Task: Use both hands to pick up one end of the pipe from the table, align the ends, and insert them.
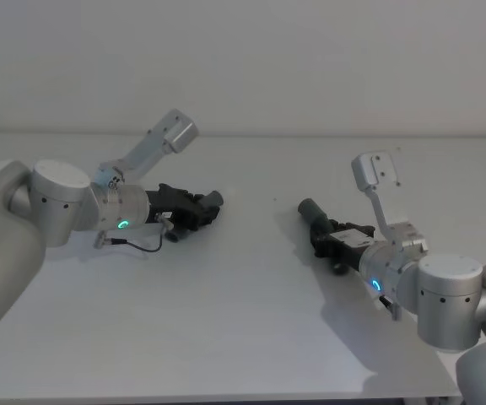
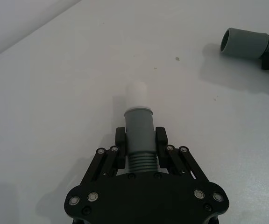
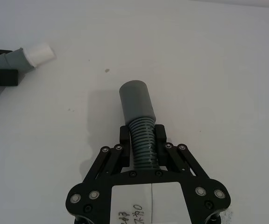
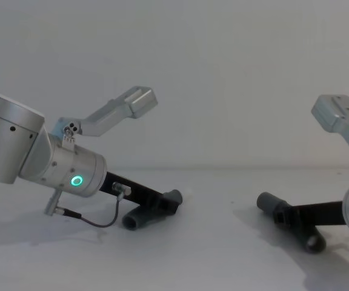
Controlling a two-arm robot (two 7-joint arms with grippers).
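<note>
Grasping is done: left tool (image 2: 140, 140) clamps the white-tipped piece (image 2: 138, 122); right tool (image 3: 142, 138) clamps the grey-sleeved piece (image 3: 136, 100) (both low at the worktop (image 1: 251, 321)); ends well apart; aligning and inserting remain.

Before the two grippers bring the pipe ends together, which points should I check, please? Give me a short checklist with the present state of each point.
1. Left gripper shut on the tipped piece: ok.
2. Right gripper shut on the sleeve piece: ok.
3. White tip and sleeve stick out past the fingers, so both are free to mate: ok.
4. Tip and sleeve on one line: not ok. In the head view the two ends are apart and point at an angle to each other.
5. Both pieces lifted off the table: cannot tell.
</note>
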